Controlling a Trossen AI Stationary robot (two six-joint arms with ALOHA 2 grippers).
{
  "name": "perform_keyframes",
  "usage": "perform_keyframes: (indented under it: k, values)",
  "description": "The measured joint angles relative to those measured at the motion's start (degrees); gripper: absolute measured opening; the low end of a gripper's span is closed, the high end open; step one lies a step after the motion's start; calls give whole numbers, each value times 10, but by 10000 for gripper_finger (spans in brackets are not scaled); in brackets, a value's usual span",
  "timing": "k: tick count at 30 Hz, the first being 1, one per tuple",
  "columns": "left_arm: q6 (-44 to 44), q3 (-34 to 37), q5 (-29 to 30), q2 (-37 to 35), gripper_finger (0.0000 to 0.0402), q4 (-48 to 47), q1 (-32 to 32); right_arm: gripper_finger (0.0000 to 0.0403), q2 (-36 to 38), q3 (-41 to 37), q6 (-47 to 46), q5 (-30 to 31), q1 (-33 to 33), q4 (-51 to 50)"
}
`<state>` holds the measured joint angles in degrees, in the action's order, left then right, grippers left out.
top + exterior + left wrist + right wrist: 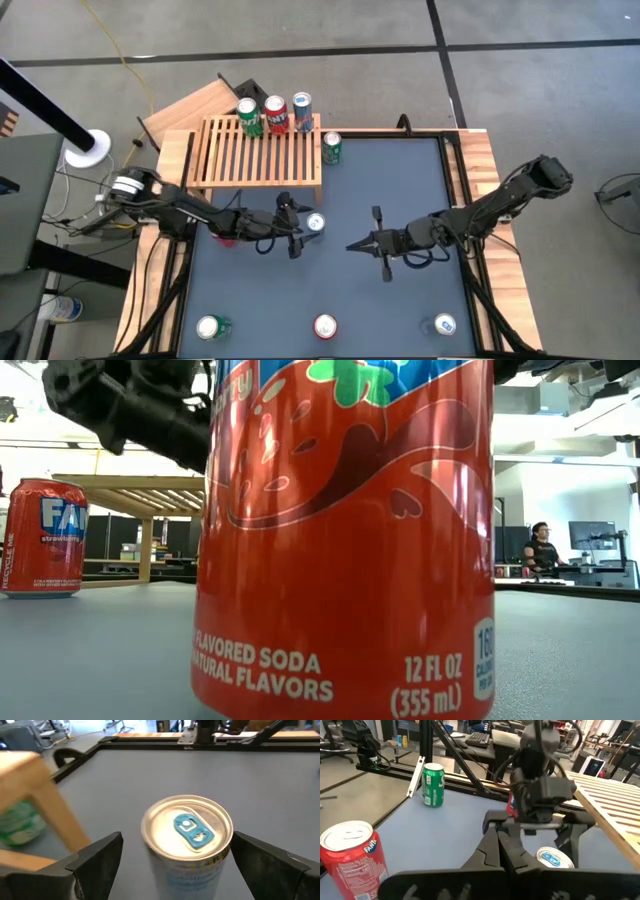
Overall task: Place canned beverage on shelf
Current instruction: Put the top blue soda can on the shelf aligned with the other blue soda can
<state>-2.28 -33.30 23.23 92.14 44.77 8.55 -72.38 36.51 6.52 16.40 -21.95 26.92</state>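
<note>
On grey table (400, 190), left gripper (305, 232) wide around can (316, 223) for gripping, shelf (262, 152) just beyond; right gripper (362, 243) idle opposite, shut

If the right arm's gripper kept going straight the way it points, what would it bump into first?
Probably the blue-tab can that the left gripper has its open fingers around. The shut right gripper points toward it, though height is unclear.

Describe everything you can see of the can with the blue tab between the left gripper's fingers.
The can with the blue tab stands upright on the dark table, just in front of the slatted wooden shelf. It has a shiny silver metal lid, a blue unopened pull tab and a pale printed body. The left gripper is open around it, one finger on each side, with gaps showing.
</note>
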Motion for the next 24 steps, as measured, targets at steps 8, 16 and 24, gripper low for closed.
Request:
perform_keyframes:
  k: [8,16,24]
  values:
    - [-8,0,52,104,355,161,-8,0,0,0,0,0,21,-25]
    - [-25,-8,62,121,354,165,-8,0,0,0,0,0,38,-45]
    - [-21,-9,75,121,300,164,-7,0,0,0,0,0,58,-66]
